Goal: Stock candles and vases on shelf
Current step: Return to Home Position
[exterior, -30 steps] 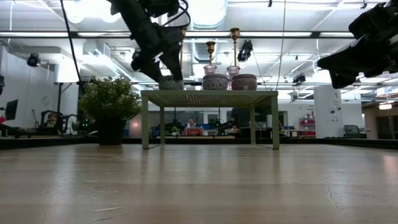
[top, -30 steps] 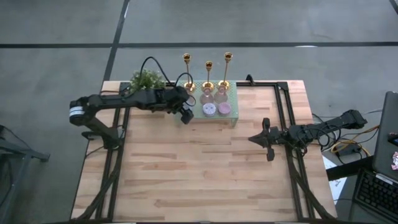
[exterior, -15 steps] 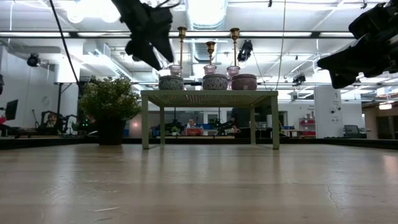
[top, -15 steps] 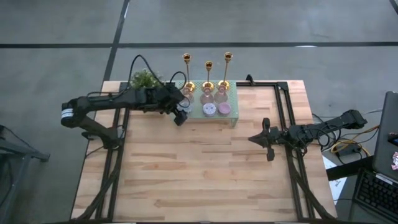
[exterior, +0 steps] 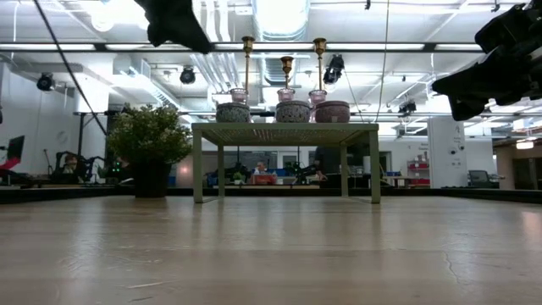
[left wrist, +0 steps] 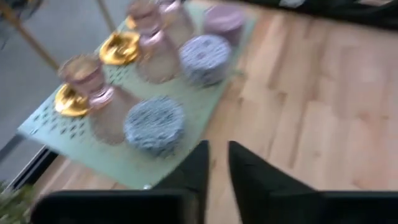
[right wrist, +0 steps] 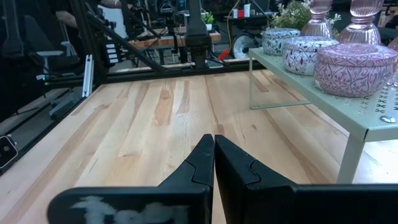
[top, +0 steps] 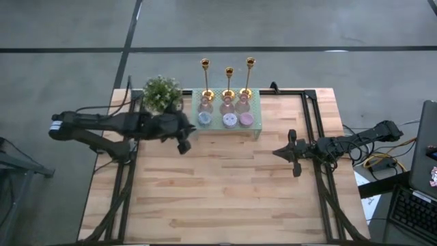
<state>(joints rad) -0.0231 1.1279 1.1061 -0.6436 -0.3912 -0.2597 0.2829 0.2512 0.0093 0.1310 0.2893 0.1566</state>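
Three squat candles stand in a row along the near side of the mint-green shelf (top: 257,130): blue-grey (top: 204,119), lavender (top: 230,120) and mauve-pink (top: 246,119). Behind them stand three pink vases (top: 227,104), also on the shelf's mesh top. My left gripper (top: 184,144) hovers left of and nearer than the shelf. Its fingers (left wrist: 249,171) are drawn almost together with nothing between them. My right gripper (top: 293,154) waits shut over the table's right half, holding nothing.
A leafy potted plant (top: 162,92) stands at the shelf's left end. Three gold candlesticks (top: 229,71) stand along the shelf's far side. A black frame rail (top: 311,109) runs on the right. Bare wood lies on the near side.
My left gripper has come away from the blue-grey candle, which stays on the shelf's left end. The gripper has drawn back toward the table's left and near edges and has risen to the top of the low view.
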